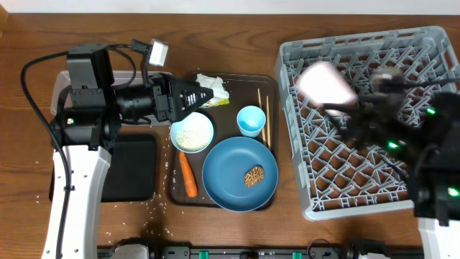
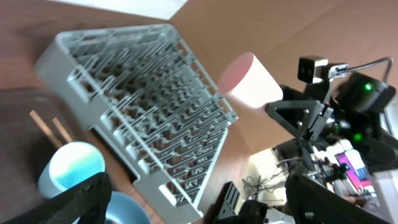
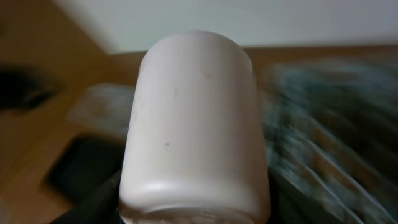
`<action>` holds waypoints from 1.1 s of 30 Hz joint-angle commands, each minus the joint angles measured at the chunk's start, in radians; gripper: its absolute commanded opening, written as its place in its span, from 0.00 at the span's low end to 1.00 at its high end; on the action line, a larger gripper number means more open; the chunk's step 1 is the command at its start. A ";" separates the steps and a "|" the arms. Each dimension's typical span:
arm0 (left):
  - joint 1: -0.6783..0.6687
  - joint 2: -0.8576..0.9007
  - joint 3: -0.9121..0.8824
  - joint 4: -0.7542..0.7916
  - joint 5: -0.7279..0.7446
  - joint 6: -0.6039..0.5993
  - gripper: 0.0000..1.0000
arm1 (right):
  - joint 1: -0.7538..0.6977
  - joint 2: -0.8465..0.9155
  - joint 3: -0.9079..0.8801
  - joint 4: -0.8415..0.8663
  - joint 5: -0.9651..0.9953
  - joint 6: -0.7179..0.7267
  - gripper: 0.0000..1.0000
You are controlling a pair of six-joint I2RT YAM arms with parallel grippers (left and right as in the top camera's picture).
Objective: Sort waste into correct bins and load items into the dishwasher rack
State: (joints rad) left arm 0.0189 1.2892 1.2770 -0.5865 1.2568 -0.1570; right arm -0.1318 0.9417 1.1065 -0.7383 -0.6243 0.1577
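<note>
My right gripper [image 1: 343,108] is shut on the small pink cup [image 1: 327,84] and holds it above the left part of the grey dishwasher rack [image 1: 374,54]; the cup fills the right wrist view [image 3: 196,124] and shows in the left wrist view [image 2: 250,81]. My left gripper [image 1: 205,92] is open and empty above the brown tray's back, near the white tissue [image 1: 214,86] and wrapper [image 1: 221,101]. On the tray lie the white bowl [image 1: 192,132], light-blue cup [image 1: 251,120], chopsticks [image 1: 264,115], carrot [image 1: 187,174] and blue plate [image 1: 240,173] with a brown lump [image 1: 254,175].
A black tray [image 1: 129,169] lies left of the brown serving tray [image 1: 175,194], with the clear tub [image 1: 60,86] behind it under my left arm. Rice grains [image 1: 154,205] are scattered on the table by the black tray. The rack also shows in the left wrist view [image 2: 143,106].
</note>
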 commanded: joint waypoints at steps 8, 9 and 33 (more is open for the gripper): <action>0.003 -0.005 0.017 -0.083 -0.220 0.004 0.94 | -0.404 0.085 0.011 -0.246 0.419 0.158 0.52; 0.003 -0.005 0.017 -0.086 -0.223 0.005 0.94 | -0.424 0.104 0.011 -0.257 0.428 0.157 0.53; -0.025 -0.004 0.016 -0.163 -0.360 0.023 0.95 | -0.507 0.389 0.050 -0.403 0.375 0.175 0.84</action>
State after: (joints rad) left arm 0.0132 1.2892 1.2770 -0.7372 0.9760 -0.1562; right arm -0.6323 1.3315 1.1107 -1.1397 -0.1886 0.3157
